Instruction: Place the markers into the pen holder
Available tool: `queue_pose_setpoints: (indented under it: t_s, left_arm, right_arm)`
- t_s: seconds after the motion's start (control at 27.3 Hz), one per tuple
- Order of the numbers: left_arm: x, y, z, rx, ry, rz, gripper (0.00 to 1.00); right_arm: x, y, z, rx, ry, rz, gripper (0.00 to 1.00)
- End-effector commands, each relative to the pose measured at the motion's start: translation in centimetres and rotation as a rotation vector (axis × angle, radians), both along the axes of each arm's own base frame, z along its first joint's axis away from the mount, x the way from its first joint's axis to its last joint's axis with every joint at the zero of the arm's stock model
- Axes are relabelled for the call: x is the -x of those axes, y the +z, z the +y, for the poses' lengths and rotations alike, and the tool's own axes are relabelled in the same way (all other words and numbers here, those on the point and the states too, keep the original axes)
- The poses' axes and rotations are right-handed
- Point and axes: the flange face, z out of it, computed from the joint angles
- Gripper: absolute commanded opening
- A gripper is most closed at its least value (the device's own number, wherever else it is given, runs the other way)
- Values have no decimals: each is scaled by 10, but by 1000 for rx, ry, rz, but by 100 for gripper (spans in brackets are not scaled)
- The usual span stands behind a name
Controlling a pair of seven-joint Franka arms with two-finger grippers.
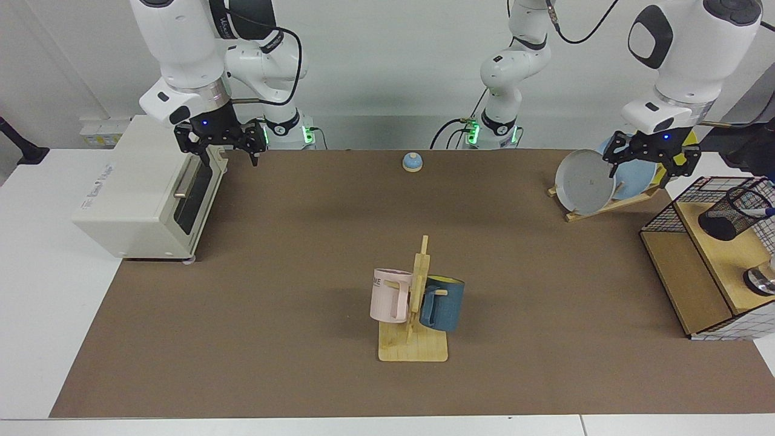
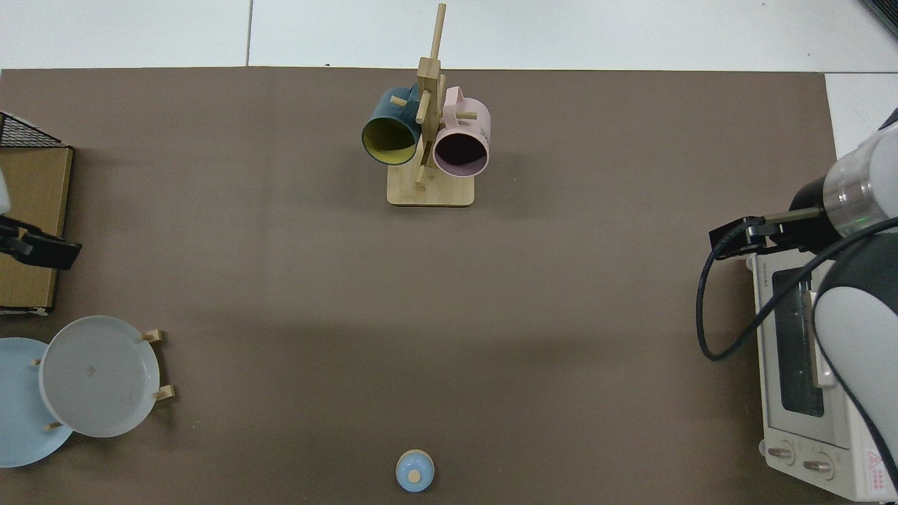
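The pen holder [image 1: 728,213], a black mesh cup, stands on the wood shelf at the facing view's right edge. A marker [image 1: 764,212] rests inside it, its white barrel and blue end poking past the rim. My left gripper [image 1: 649,165] hangs open and empty in front of the plates, apart from the holder and to its left in that view. In the top view only a black part of the left gripper [image 2: 38,250] shows, at the left edge. My right gripper [image 1: 225,148] waits at the toaster oven's top corner and appears in the top view as well [image 2: 736,238].
The wire-and-wood rack [image 1: 696,266] bearing the holder sits at the table's right end. A plate stand [image 1: 584,181] with several plates, a toaster oven [image 1: 145,194], a mug tree [image 1: 415,309] with a pink and a blue mug, and a small blue bell [image 1: 412,161] are on the brown mat.
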Motion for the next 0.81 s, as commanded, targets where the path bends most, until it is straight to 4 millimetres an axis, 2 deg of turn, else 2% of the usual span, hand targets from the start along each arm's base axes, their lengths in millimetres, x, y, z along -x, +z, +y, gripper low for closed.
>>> queue_pose_setpoints:
  t_s: [0.0,0.15,0.29,0.77]
  left_arm:
    - [5,2,-28,88,208,-12,100]
    - [5,2,-50,115,316,-20,100]
    - [4,4,-57,172,438,-27,100]
    - [5,5,-63,167,435,-22,100]
  right_arm:
    - [3,4,-2,-18,-6,2,100]
    - [3,4,-2,-18,-6,2,100]
    - [3,4,-2,-18,-6,2,100]
    - [3,4,-2,-18,-7,2,100]
